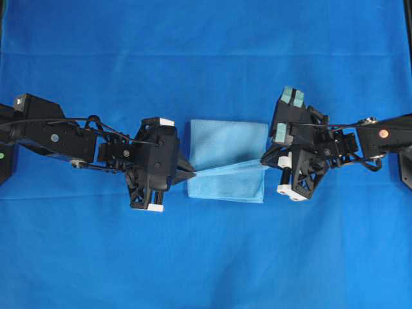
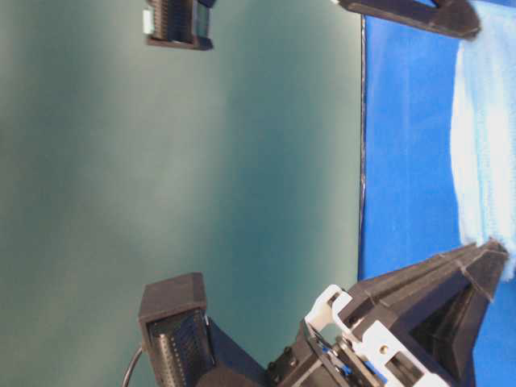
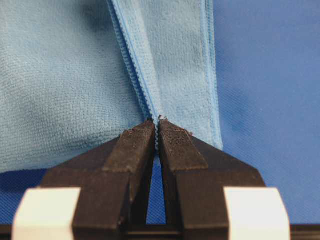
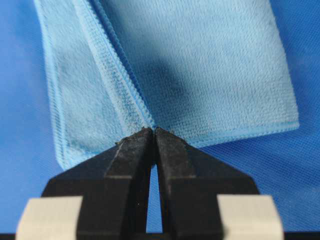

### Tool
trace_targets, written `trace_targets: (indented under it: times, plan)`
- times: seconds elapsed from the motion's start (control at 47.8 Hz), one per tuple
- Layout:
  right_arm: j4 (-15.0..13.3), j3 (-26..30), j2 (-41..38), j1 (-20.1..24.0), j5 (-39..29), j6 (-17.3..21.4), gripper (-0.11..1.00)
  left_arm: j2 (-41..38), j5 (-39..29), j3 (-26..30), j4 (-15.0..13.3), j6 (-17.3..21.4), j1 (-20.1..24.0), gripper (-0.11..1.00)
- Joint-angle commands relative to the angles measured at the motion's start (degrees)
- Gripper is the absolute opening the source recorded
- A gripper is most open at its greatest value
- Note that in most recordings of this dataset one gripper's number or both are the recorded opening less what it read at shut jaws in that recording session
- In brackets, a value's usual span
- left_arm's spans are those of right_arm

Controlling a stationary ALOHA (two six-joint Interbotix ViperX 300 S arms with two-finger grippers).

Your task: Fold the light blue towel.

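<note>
From overhead we see the light blue towel lying mid-worktop on the royal-blue covering, its far edge lifted into a taut band between the two claws. The left claw pinches the band's left end, the right claw its right end.

At table level, the towel spans between two dark claw tips.

In the left wrist view, the left claw is pressed together on the towel's hem.

In the right wrist view, the right claw likewise pinches the towel's hemmed edge.
</note>
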State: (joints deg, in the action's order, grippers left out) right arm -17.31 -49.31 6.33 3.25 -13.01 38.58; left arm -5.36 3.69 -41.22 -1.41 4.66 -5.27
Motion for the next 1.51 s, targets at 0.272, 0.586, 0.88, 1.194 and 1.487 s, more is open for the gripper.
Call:
trace_targets:
  times: [0.272,0.586,0.88,1.194,1.487]
  plan:
    - [0.1,1.4,-1.9,0.0,3.3,-0.1,0.04,-1.0,2.6,0.0,-0.1,0.0,-0.4,0.02]
    - [0.1,3.2,-2.4,1.6,0.6,-0.1,0.64,-0.3,4.7,-0.2,0.0,0.0,-1.1,0.70]
    - [0.1,5.7,1.1,5.2,-2.9,-0.1,0.58,4.7,2.8,-1.5,0.0,0.3,-1.1,0.80]
    - [-0.5,9.5,9.1,8.3,-10.6,-0.2,0.58,16.6,-1.9,-3.8,0.0,0.2,-1.1,0.79]
    - [-6.6,6.4,21.4,8.1,-12.2,-0.4,0.58,31.1,-2.5,-8.6,0.0,0.3,-1.1,0.78]
